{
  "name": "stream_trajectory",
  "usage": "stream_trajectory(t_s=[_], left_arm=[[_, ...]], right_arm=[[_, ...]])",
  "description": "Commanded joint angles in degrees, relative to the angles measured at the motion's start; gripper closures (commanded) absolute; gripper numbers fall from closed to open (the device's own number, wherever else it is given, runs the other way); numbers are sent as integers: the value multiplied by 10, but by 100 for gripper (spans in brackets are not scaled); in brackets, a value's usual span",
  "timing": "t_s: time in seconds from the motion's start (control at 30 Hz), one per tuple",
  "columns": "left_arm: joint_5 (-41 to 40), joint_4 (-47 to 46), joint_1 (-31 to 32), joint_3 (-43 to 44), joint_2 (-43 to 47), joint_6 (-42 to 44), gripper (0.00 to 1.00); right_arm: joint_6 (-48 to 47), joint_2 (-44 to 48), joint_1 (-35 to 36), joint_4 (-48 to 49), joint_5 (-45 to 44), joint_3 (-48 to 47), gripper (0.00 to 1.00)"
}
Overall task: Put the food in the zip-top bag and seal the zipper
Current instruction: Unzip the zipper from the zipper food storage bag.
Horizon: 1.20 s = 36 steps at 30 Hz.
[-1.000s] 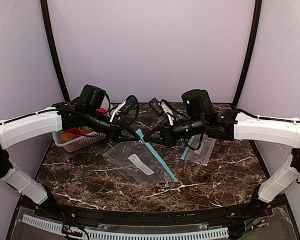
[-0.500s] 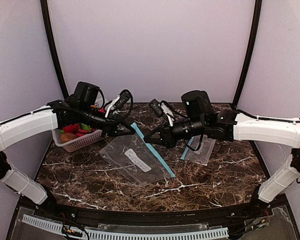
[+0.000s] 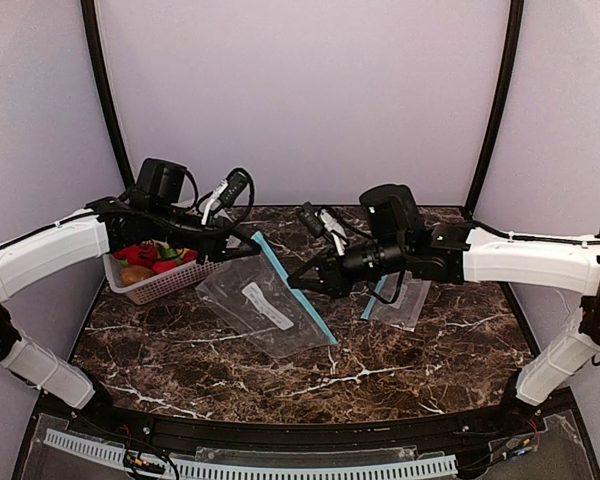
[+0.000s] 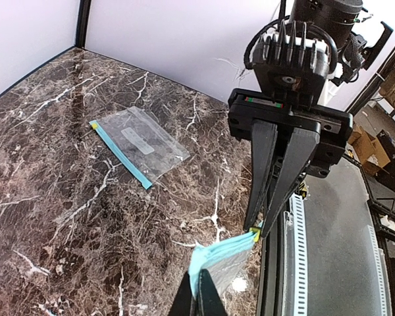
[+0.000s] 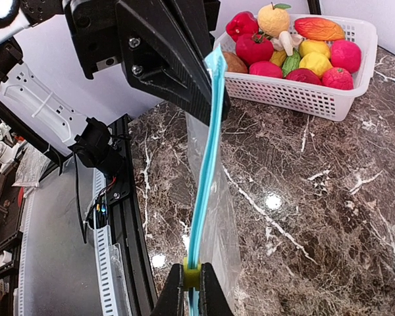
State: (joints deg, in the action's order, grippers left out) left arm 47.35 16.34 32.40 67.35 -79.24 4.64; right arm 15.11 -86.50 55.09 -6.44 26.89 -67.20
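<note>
your left jaws and right jaws each clamp the zipper (image 3: 295,289), the stiff edge worth gripping, since the bag (image 3: 242,300) between them looks limp and slick.

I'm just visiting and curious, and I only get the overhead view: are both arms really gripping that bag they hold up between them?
Observer: Yes. The right wrist view shows the right tool shut on a small yellow slider partway along the blue zip of the bag.
Operator: And the other arm?
Observer: Its wrist view shows the left tool pinching one end of the zip, at a corner of the bag.
Operator: Any food inside yet?
Observer: None that I see. Up close, the food lies heaped in the white basket: red, yellow and orange pieces.
</note>
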Motion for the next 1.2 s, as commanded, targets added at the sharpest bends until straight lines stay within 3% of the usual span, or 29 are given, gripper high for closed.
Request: stream_trajectory(t_s=[0.0, 1.17], left_arm=[[-17, -14, -14, 2, 31, -5, 99], [-87, -38, -67, -12, 55, -30, 99]], right_arm=[[-4, -9, 3, -8, -2, 10, 100], [-3, -19, 3, -33, 7, 32, 100]])
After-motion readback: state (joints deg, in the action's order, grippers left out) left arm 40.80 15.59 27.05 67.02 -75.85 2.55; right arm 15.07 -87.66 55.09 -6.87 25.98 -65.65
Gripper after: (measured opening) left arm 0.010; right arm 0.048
